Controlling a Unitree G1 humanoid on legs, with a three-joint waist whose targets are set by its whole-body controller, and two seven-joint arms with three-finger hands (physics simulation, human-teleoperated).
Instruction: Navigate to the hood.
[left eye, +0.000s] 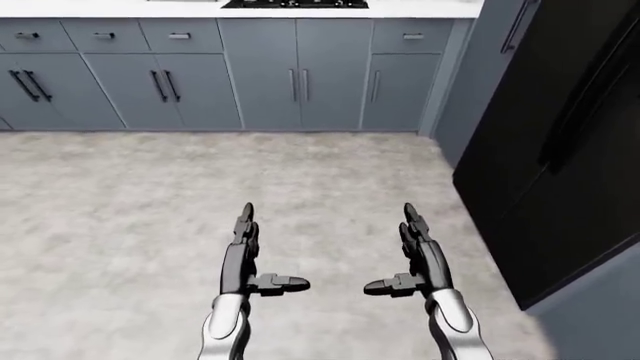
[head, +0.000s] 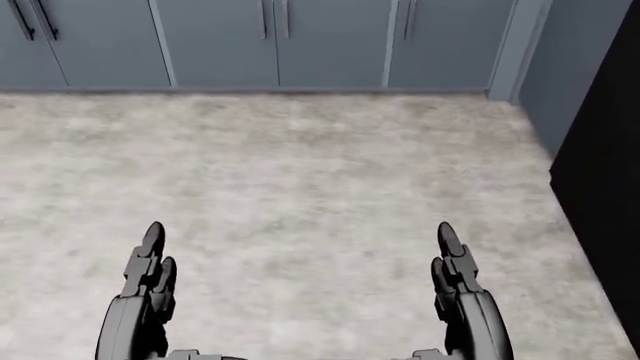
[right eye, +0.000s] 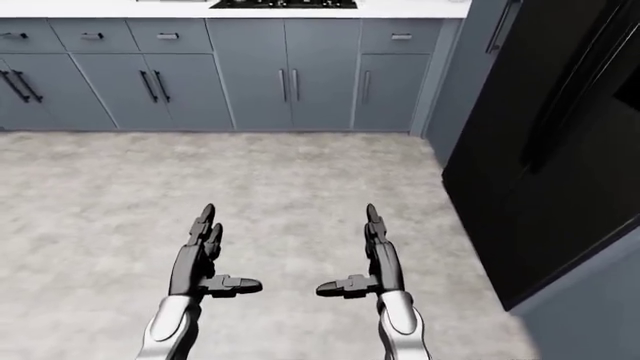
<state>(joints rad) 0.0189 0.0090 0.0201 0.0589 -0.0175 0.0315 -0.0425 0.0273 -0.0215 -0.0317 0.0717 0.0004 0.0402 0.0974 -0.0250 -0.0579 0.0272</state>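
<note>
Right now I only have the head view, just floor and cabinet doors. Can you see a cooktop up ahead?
Observer: Yes. In the left-eye view a black cooktop sits on the white countertop at the top edge, above the double-door cabinet.
Operator: Is the hood visible?
Observer: No, every view cuts off at the countertop.
Operator: What's the black thing on my right?
Observer: A tall black fridge, with a long vertical handle.
Operator: Hands free?
Observer: Left hand and right hand are both open, holding nothing.

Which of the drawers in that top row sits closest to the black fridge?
The rightmost drawer, directly left of the tall grey panel beside the black fridge; the other three sit left of the cooktop.
</note>
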